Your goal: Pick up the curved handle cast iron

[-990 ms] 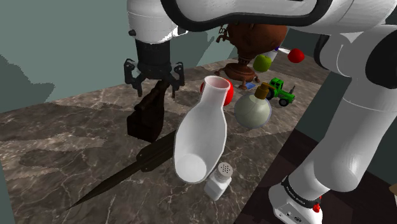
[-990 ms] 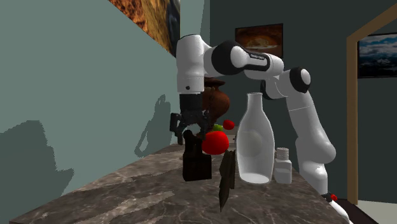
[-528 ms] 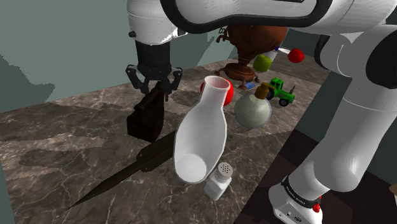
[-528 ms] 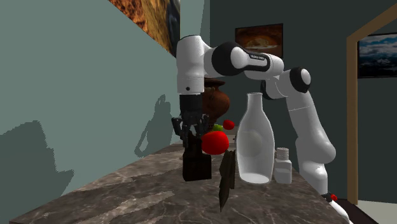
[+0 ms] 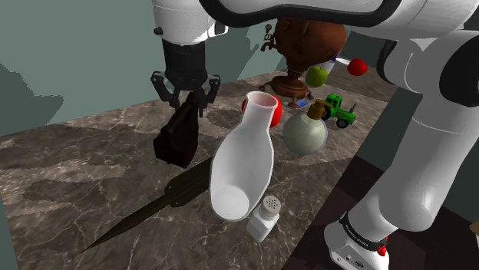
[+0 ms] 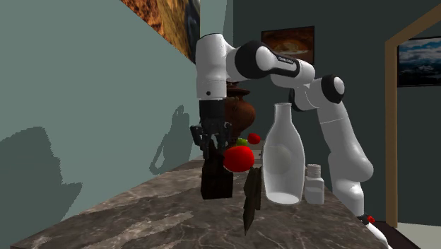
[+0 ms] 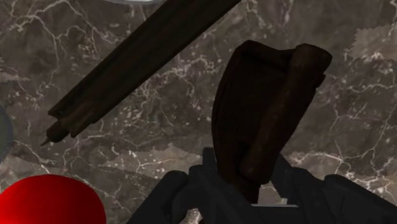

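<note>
The jaws are pinched on the curved handle (image 7: pixel 280 114) of the iron (image 5: pixel 178 139) beneath them, judged heavy, rigid and swing-prone.

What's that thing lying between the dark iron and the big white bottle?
A long, dark, pointed stick lies on the marble top between the dark iron and the white bottle. The shoulder view shows it, and the wrist view too.
</note>
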